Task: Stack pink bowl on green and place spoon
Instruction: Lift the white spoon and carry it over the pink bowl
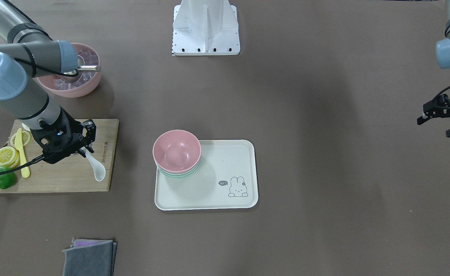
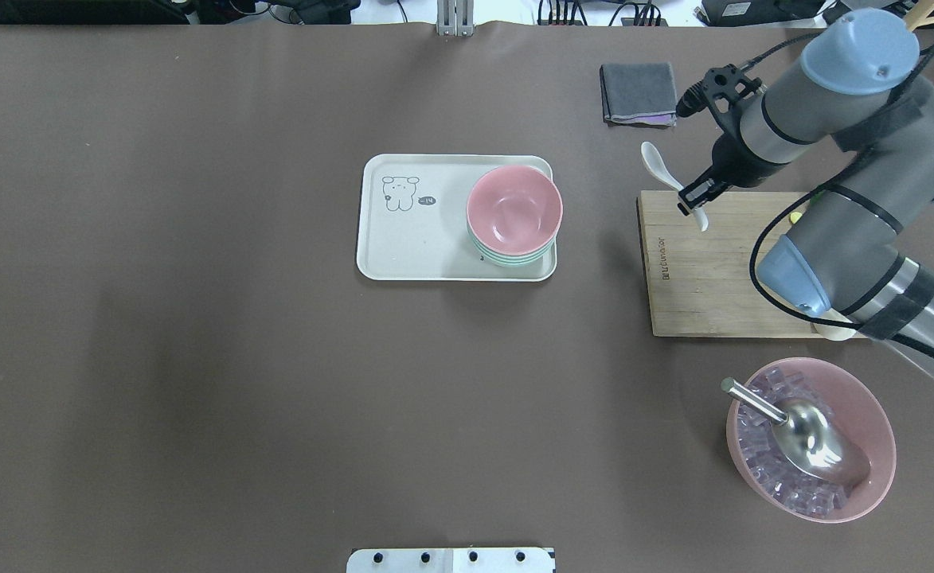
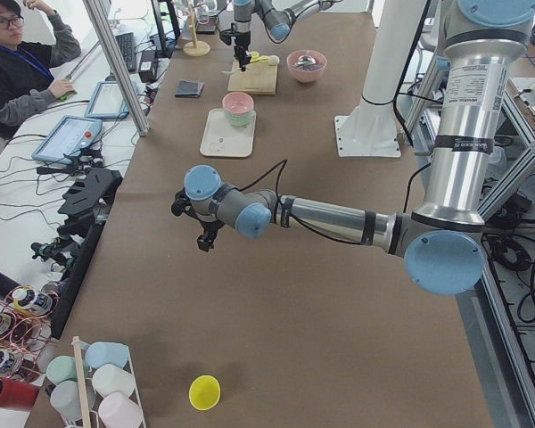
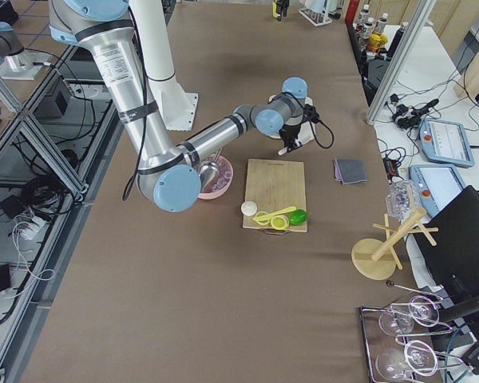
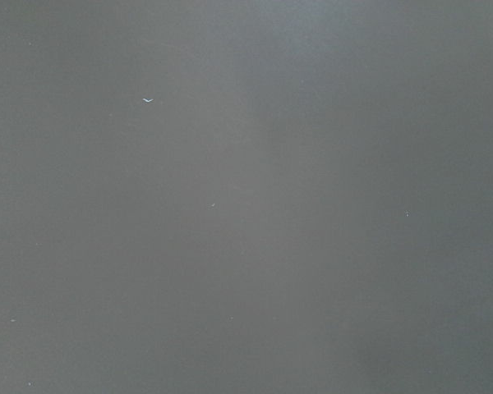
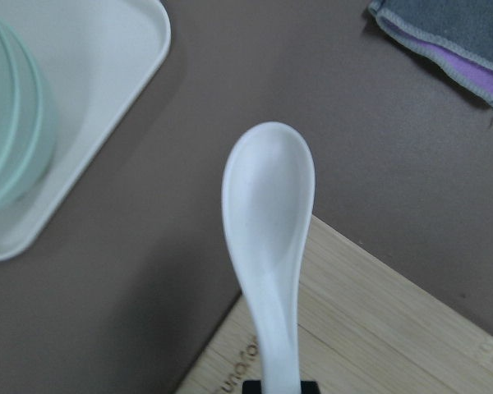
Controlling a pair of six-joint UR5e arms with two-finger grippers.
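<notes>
The pink bowl sits nested on the green bowl at a corner of the white rabbit tray; it also shows in the overhead view. My right gripper is shut on the handle of the white spoon and holds it lifted over the wooden cutting board's edge. In the overhead view the spoon points from the right gripper toward the tray. In the right wrist view the spoon fills the middle. My left gripper is open and empty, far off at the table's side.
Lemon slices, a lime and a yellow knife lie on the board. A large pink bowl of ice cubes holds a metal scoop. A folded grey cloth lies beyond the board. A white stand is midway along the table's back edge.
</notes>
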